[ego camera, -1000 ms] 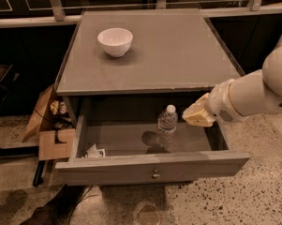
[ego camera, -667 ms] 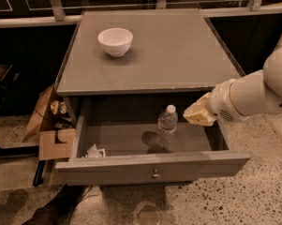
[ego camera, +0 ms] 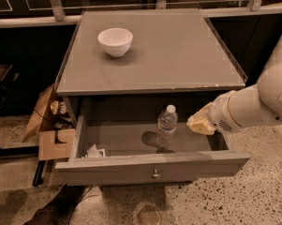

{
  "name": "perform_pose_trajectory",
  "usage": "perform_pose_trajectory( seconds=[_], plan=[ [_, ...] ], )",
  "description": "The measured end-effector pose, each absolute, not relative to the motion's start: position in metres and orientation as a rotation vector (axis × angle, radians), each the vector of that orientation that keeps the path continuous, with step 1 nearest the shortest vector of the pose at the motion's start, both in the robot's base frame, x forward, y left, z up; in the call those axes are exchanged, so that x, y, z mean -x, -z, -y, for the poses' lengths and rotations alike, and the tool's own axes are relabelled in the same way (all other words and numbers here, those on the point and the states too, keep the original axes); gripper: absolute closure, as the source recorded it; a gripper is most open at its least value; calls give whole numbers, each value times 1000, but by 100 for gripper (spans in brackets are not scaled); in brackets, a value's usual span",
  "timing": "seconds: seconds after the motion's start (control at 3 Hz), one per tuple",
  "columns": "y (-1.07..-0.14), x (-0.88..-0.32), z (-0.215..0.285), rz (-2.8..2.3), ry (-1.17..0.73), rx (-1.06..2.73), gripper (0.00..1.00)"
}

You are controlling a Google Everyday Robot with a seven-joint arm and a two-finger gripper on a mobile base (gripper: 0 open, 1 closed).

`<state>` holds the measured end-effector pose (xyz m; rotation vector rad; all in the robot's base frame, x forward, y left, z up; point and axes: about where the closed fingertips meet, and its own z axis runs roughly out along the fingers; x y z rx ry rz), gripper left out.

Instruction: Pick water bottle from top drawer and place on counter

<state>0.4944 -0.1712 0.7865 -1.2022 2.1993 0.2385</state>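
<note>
Camera view: the wide shallow grey wooden top drawer (ego camera: 131, 168) stands pulled out, its small round metal knob (ego camera: 155, 174) centred on the front panel. Inside it, a little toward 3 o'clock from the middle of the floor, the small clear ribbed plastic water bottle (ego camera: 166, 126) with a white screw cap stands upright. It has the same spot and the same posture as in the earlier frames.

The pale yellowish tool (ego camera: 200, 123), at the end of the thick white robot arm (ego camera: 253, 104), hangs over the drawer's right part, at 3 o'clock from the bottle, near it but apart. Whether it is wide or narrow I cannot tell. Against 0.7 s ago it seems to sit a touch lower, about level with the bottle's upper half, and the gap to the bottle looks much the same.

The flat square matte grey worktop (ego camera: 178, 55) carries a round white bowl (ego camera: 115, 41) toward 10 o'clock, unmoved. A small white crumpled scrap (ego camera: 94, 152) lies in the drawer's 8 o'clock corner. A brown cardboard box (ego camera: 54, 142) sits on the speckled terrazzo floor (ego camera: 234, 196) at 9 o'clock from the cabinet.
</note>
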Motion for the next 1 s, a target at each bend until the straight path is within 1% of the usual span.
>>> perform_pose_trajectory(
  seconds=[1.0],
  plan=[
    [-734,-503,193,-2257,-172,1099,12]
  ],
)
